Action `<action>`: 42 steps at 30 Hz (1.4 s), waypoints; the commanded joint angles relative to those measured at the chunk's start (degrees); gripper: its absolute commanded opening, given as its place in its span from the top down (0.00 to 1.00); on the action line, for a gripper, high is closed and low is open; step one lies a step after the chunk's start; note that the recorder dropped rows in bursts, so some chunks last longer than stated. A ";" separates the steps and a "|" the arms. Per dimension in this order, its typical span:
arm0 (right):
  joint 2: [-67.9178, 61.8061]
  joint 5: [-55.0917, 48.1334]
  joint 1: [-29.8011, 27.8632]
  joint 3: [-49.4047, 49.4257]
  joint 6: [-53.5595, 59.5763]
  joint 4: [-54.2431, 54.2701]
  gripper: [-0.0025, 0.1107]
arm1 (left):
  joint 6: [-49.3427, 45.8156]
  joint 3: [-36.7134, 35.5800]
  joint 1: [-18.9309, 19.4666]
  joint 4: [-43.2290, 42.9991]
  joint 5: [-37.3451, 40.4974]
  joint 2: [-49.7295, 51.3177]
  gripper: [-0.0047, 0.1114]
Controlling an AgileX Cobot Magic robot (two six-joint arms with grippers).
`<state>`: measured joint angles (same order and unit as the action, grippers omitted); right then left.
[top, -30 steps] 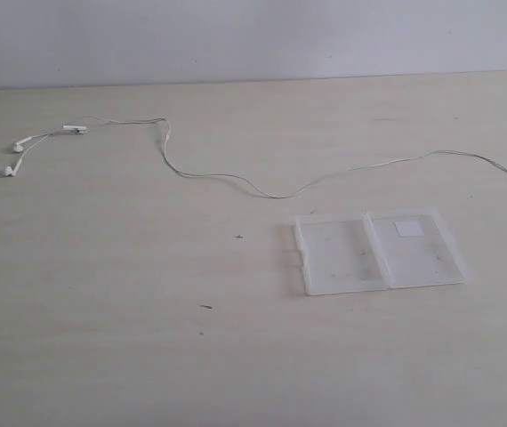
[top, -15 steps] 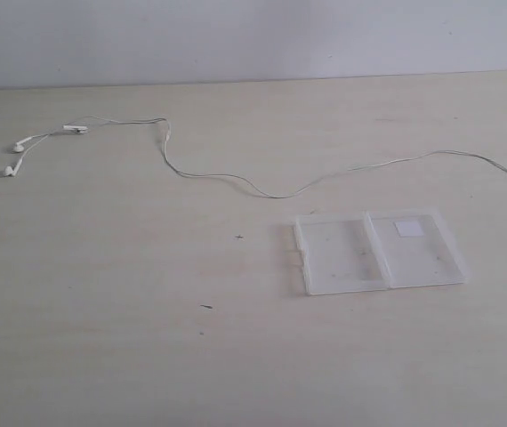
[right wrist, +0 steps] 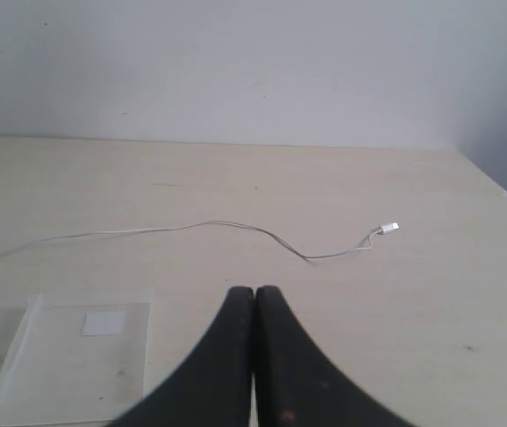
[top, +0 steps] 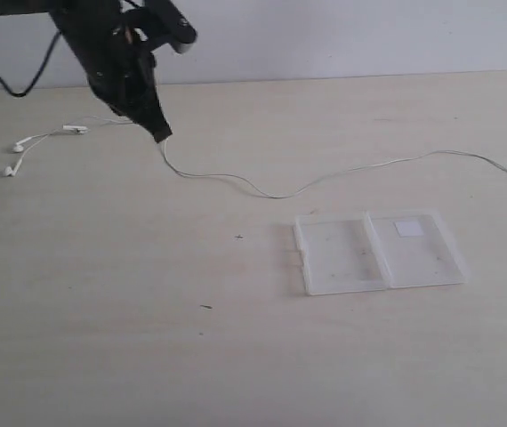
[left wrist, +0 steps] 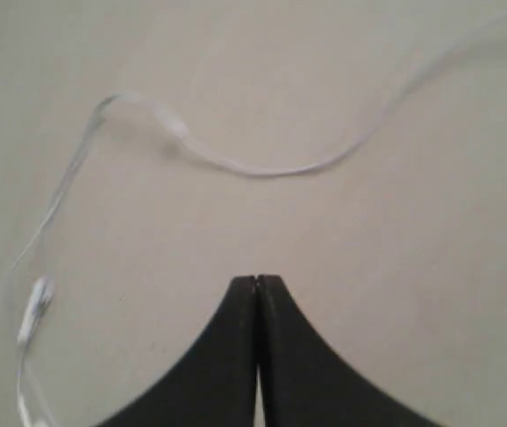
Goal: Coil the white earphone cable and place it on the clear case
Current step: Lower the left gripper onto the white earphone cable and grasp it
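Since a moment ago the left arm has swung in over the table's (top: 102,356) far left corner, and the left gripper (top: 160,136) now covers the bend in the white earphone cable (top: 276,196) that showed there before; cable and case lie as they did.

One cable runs across the far half of the table. It carries two earbuds (top: 18,147) (top: 8,172) and one inline remote (top: 76,130) at its left end, then snakes right until the picture's edge cuts it off. The right wrist view picks up that end: one small plug (right wrist: 390,228).

One clear case (top: 342,258) lies open nearer the front, right of centre, apart from the cable. It has two halves, with one white sticker (top: 408,229) on the right half.

Left gripper (left wrist: 256,278): fingertips pressed together, nothing between them, the cable (left wrist: 262,171) curving just ahead of them. The tips do not touch the table.

Right gripper (right wrist: 254,289): also pressed together and empty. It is outside the exterior view.

The left arm is cropped by the top edge.
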<state>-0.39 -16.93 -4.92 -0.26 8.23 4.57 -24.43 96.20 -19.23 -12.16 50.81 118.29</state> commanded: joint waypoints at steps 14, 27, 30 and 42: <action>0.39 0.32 0.24 0.26 -0.02 0.04 0.98 | -38.16 20.37 -5.54 18.86 9.75 17.14 0.56; 0.39 0.32 0.24 0.26 -0.02 0.04 0.98 | -39.82 20.37 -6.78 18.42 1.00 21.45 0.57; 0.39 0.32 0.24 0.26 -0.02 0.04 0.98 | -39.82 20.37 -6.69 18.36 1.00 22.11 0.57; 0.39 0.32 0.24 0.26 -0.02 0.04 0.98 | -39.60 20.37 -6.30 16.28 0.43 23.33 0.57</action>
<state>-0.39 -16.93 -4.92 -0.26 8.23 4.57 -64.09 116.31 -25.99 4.65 51.52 141.55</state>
